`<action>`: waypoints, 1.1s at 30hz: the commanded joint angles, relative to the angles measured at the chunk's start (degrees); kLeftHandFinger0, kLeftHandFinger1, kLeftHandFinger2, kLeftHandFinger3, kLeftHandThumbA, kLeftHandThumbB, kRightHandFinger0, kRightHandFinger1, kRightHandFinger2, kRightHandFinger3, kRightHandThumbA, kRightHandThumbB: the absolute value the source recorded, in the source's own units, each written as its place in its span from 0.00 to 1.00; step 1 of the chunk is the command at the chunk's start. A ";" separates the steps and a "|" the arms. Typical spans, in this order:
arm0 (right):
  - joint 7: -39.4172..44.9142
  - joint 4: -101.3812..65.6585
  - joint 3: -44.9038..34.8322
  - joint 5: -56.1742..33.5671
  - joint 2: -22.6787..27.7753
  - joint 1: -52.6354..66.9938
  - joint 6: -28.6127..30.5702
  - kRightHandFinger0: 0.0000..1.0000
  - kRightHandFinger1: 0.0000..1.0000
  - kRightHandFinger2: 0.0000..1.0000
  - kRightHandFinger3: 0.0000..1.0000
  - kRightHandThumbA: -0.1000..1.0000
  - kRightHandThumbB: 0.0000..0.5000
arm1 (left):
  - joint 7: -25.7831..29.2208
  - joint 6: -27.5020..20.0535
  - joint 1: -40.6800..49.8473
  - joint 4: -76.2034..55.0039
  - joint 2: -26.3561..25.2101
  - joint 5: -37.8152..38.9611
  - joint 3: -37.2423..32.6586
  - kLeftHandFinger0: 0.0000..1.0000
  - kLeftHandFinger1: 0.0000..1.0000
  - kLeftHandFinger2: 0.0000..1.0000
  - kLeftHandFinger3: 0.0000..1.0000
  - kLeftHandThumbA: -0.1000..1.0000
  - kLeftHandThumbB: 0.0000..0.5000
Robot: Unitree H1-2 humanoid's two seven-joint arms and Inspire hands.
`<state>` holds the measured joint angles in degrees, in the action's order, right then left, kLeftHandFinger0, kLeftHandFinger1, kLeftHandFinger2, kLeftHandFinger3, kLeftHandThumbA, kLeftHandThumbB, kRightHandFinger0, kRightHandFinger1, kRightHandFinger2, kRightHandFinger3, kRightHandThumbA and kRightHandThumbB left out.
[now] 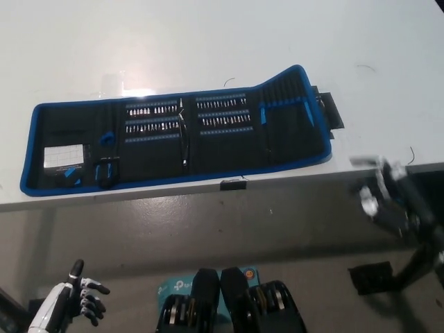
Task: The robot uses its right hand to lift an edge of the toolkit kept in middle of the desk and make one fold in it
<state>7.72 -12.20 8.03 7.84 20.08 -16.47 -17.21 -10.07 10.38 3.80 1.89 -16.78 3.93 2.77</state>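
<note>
One toolkit (180,142) unfolded on desk (208,41) — two hands (83,295) below

only legible text: partial white "tp-l" logo on a teal box (170,286) on the floor; rest unreadable.

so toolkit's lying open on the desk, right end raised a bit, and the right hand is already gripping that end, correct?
Not quite. In the head view the toolkit is open on the desk with its right end raised, but the right hand is blurred, off the desk's front edge, not touching it. The left hand rests at lower left, fingers apart.
</note>
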 commanded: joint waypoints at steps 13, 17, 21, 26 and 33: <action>0.78 7.82 -2.89 -0.02 -3.23 -20.10 -3.11 0.13 0.22 0.43 0.78 0.12 0.51 | -0.36 -0.62 0.73 -0.91 0.83 0.74 0.47 0.37 0.32 0.30 0.43 1.00 1.00; -0.75 12.22 -5.57 -1.26 -5.49 -20.82 -4.95 0.33 0.48 0.67 0.92 0.15 0.56 | -0.50 -0.72 0.95 -0.91 1.04 0.69 0.40 0.35 0.32 0.30 0.41 1.00 1.00; 0.44 12.33 -8.61 -4.58 -8.69 -21.07 -8.87 0.65 0.85 0.96 1.00 0.26 0.62 | -0.87 -0.52 0.60 -0.78 1.12 1.18 0.52 0.36 0.33 0.30 0.43 1.00 1.00; 0.61 13.90 -7.63 -0.83 -9.87 -22.30 -9.72 1.00 1.00 1.00 1.00 0.36 0.62 | -0.58 -1.35 0.56 -0.54 1.36 0.70 0.40 0.34 0.32 0.29 0.41 1.00 1.00; -5.20 24.21 -9.78 1.26 -12.25 -24.52 -9.72 1.00 1.00 1.00 1.00 0.46 0.73 | -1.11 -1.36 0.68 -0.53 0.98 0.66 0.11 0.35 0.32 0.28 0.32 1.00 1.00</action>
<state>7.55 8.86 0.02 6.70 9.28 -37.62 -26.03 -10.40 10.36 4.51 1.96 -15.01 4.41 2.86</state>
